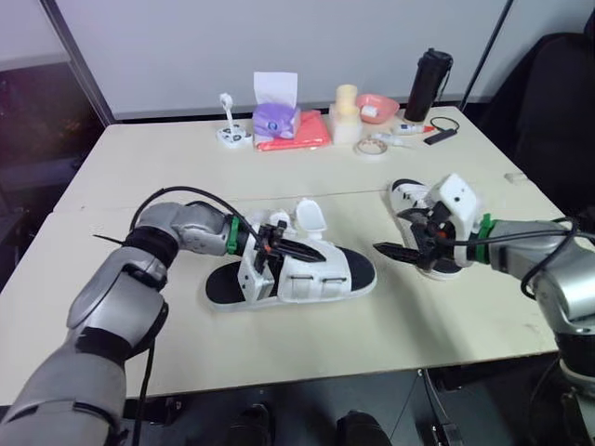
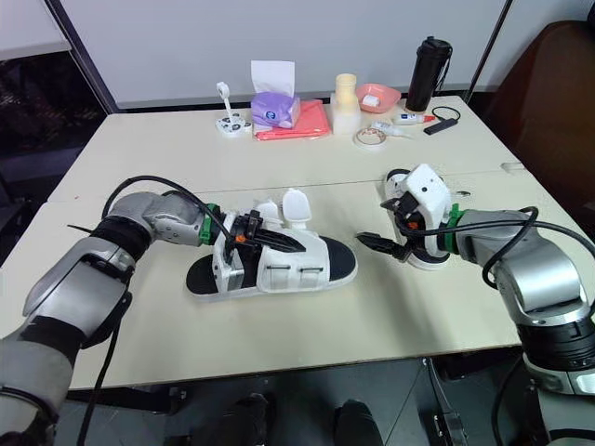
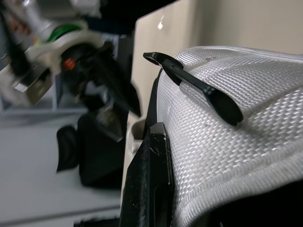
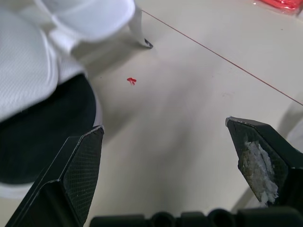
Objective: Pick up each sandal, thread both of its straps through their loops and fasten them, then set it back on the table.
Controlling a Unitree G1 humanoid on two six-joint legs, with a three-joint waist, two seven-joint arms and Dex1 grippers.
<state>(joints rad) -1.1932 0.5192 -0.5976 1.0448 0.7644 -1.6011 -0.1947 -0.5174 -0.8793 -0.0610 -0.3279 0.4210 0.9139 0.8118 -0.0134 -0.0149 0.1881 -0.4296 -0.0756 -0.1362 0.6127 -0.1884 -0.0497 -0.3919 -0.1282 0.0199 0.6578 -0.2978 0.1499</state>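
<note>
A white sandal (image 1: pixel 307 274) with a black insole is held up over the middle of the table (image 1: pixel 186 195), two strap flaps (image 1: pixel 310 216) standing up loose. My left gripper (image 1: pixel 284 246) reaches over the sandal from the heel side. In the left wrist view its fingers (image 3: pixel 208 94) are shut on the white mesh strap (image 3: pixel 246 137). A second white sandal (image 1: pixel 407 197) lies to the right, partly hidden by my right wrist. My right gripper (image 1: pixel 402 237) hovers open between the two sandals, holding nothing. Its fingers (image 4: pixel 71 179) frame bare table beside the first sandal's toe (image 4: pixel 42 118).
Along the far edge stand a purple tissue box (image 1: pixel 276 116), a red cloth (image 1: pixel 302 132), a cream cup (image 1: pixel 346 111), a pink bowl (image 1: pixel 376 107), a tape roll (image 1: pixel 372 149) and a black bottle (image 1: pixel 428 85). A black cable (image 1: pixel 446 125) lies at the far right.
</note>
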